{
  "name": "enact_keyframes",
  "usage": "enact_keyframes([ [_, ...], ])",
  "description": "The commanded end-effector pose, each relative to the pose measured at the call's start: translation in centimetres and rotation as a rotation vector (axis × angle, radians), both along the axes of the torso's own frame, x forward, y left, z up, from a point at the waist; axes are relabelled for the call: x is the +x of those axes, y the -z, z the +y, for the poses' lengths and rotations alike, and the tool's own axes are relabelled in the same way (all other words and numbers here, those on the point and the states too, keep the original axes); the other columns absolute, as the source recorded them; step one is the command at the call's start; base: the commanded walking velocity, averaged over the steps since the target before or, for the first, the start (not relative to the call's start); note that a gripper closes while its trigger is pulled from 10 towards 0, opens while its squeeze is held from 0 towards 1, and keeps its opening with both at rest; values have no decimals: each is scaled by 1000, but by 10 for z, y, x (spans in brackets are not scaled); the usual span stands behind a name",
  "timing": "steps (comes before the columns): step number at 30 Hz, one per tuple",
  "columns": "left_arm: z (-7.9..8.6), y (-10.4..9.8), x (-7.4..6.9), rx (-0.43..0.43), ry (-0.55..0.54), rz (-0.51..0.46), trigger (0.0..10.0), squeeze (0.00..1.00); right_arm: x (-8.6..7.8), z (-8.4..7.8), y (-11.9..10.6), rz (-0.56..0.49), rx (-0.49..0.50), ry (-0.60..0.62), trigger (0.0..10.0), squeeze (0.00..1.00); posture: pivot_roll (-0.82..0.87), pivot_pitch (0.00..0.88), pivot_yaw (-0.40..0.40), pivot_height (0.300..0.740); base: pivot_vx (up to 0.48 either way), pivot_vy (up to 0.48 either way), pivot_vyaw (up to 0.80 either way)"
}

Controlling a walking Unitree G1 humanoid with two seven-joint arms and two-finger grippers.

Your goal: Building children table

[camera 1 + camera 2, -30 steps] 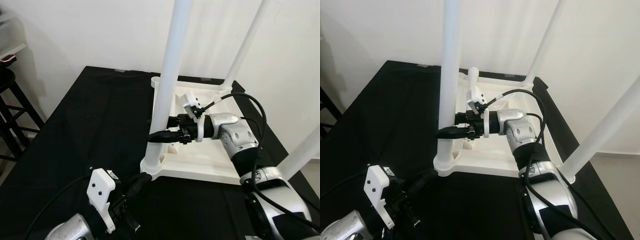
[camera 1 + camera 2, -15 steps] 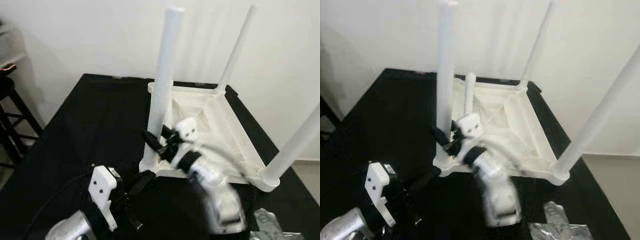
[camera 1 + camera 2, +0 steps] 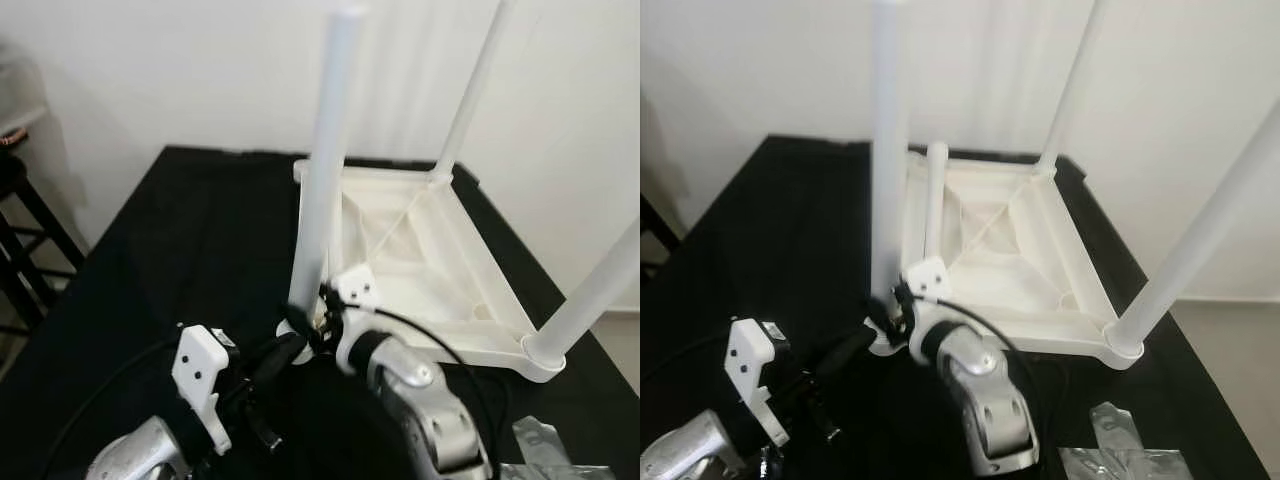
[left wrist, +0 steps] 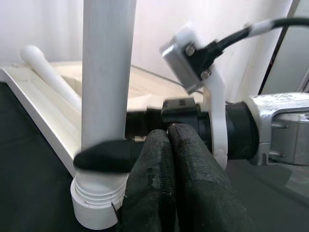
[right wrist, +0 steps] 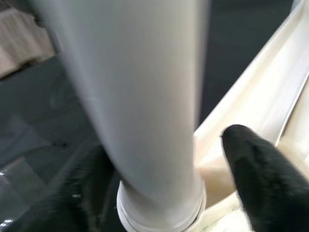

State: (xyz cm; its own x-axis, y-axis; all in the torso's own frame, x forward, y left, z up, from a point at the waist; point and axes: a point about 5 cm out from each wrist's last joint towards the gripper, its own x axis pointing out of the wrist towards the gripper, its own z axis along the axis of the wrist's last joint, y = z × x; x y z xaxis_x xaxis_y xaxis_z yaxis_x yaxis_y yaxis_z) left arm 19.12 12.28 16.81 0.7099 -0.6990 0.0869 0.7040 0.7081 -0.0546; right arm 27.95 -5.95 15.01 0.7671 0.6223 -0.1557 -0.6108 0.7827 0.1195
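Black tabletop (image 3: 180,230), one upturned table (image 3: 440,270), three upright legs (image 3: 322,170), one loose leg (image 3: 933,200)

The near leg (image 3: 322,170) runs off the wrist frames' upper edges, blurred close up, hiding part of the right hand (image 5: 159,159) (one finger a smear). Far legs (image 3: 1072,85) are cropped too.

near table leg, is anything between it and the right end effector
Nothing visible. The right end effector straddles the near table leg low down, just above its threaded collar in the upturned tabletop, one finger on each side. The left end effector, shut, sits in front of it.
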Motion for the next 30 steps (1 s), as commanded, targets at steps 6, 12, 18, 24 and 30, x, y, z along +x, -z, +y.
enact_keyframes([
  [6, -5, 2, 1, -4, 15, 16, 10000, 0, 6, -1, -29, -91, 48, -265, 10000, 1000, 38, 111, -97, 740, 0, 0, 0],
  [12, -7, 3, 3, -9, 15, 15, 10000, 0, 23, -29, -64, -260, -105, -685, 10000, 0, 45, 100, -98, 740, 0, 0, 0],
  [18, -7, 4, 4, -10, 13, 15, 10000, 0, 38, -39, -80, -272, -119, -786, 10000, 0, 56, 89, -96, 740, 0, 0, 0],
  [24, -5, 6, 2, -7, 15, 24, 10000, 0, 65, -48, -101, -220, -88, -890, 980, 0, 80, 82, -100, 740, 0, 0, 0],
  [30, -5, 7, 1, -5, 12, 28, 10000, 0, 68, -52, -99, -182, -61, -966, 0, 0, 84, 79, -96, 740, 0, 0, 0],
])
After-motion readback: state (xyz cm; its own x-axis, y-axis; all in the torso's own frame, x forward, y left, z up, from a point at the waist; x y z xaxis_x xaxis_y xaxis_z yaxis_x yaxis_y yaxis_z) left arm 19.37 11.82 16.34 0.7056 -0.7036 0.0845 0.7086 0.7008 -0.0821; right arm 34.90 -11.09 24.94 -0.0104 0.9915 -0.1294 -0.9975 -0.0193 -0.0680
